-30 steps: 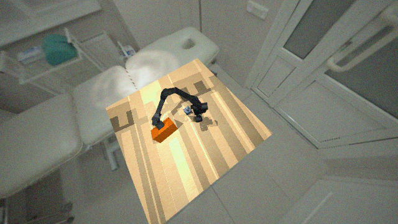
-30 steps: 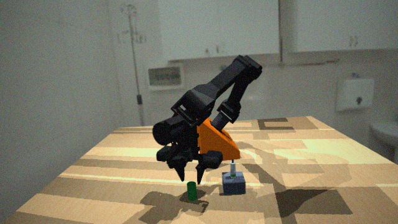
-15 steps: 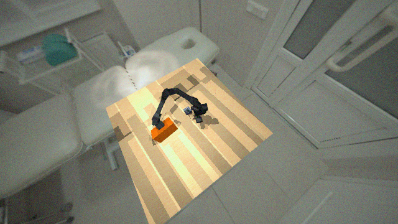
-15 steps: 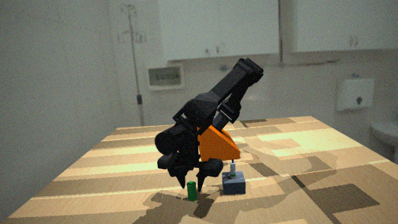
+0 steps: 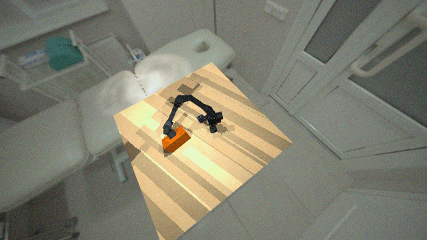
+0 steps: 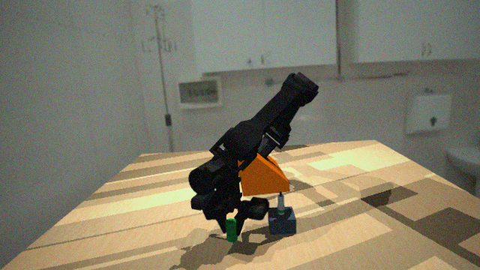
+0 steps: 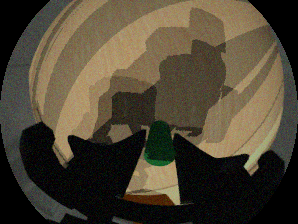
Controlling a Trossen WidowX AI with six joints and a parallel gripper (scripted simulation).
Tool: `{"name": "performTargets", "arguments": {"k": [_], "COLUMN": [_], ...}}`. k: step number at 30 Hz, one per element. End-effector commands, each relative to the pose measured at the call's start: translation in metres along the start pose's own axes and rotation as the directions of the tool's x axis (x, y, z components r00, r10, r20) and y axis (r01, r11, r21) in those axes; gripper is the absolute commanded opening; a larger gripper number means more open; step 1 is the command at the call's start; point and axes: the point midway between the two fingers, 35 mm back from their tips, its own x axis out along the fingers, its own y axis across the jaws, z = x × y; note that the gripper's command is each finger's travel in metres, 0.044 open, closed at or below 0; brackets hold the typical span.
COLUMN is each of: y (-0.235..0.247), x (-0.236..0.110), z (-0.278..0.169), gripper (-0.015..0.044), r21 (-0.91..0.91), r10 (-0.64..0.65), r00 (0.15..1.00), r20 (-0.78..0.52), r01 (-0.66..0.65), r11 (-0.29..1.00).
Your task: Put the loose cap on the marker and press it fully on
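The green cap stands upright on the table. My gripper is low over it and partly open, with one finger on each side of the cap. In the wrist view a narrow gap shows at the cap's left, and the right finger is very close to it. The light grey marker stands upright, dark tip up, in the dark blue-grey holder block, to the right of my gripper in the exterior view. In the top view the arm hides the cap and the fingertips.
A large orange block with a sloping side lies by the arm's base, behind the holder in the exterior view. Its edge shows low in the wrist view. Shadows of the arm fall on the wooden table.
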Motion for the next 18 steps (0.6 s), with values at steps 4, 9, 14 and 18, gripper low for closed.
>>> {"name": "performTargets", "arguments": {"k": [4,9,14,18], "y": [0.0,0.0,-0.001,-0.001], "x": [0.001,0.0,-0.015,-0.029], "z": [-0.001,-0.001,0.0,0.001], "gripper": [0.0102,0.0049,0.0,0.0], "r21": [0.008,0.008,0.008,0.008], "r10": [0.007,0.006,0.005,0.004], "r00": [1.0,1.0,1.0,1.0], "r20": [0.0,0.0,0.001,0.001], "r01": [-0.007,-0.006,-0.005,-0.004], "r11": [1.0,1.0,1.0,1.0]}}
